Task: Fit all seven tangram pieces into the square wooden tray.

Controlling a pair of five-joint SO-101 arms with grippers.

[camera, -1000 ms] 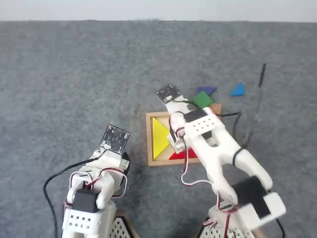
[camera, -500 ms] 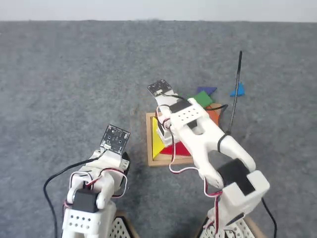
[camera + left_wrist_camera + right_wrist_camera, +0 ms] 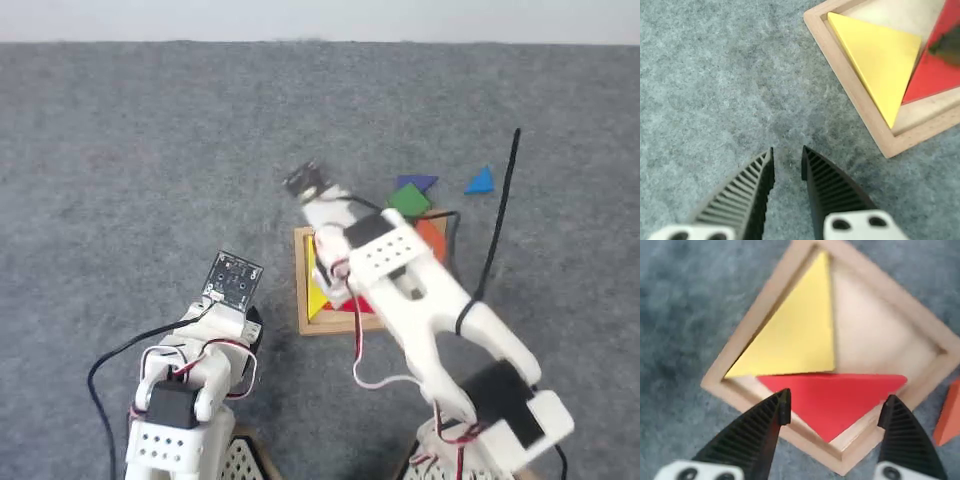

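The square wooden tray (image 3: 302, 290) lies mid-table with a yellow triangle (image 3: 800, 330) and a red triangle (image 3: 840, 390) in it. My right gripper (image 3: 836, 402) hovers open over the red triangle, holding nothing. The right arm (image 3: 400, 265) covers most of the tray in the high view. An orange piece (image 3: 432, 235) lies at the tray's far right corner. Beyond it lie a green square (image 3: 408, 198), a dark blue piece (image 3: 418, 182) and a small blue triangle (image 3: 481, 181). My left gripper (image 3: 787, 157) stays low over bare carpet short of the tray (image 3: 844, 75), fingers almost together, empty.
Grey carpet covers the table, with wide free room left of the tray and at the back. A black cable (image 3: 500, 210) rises from the right arm beside the loose pieces. The left arm (image 3: 200, 370) sits at the front left.
The right arm swung left over the tray, then eased back a little; its cable swayed along. The left arm has not moved.
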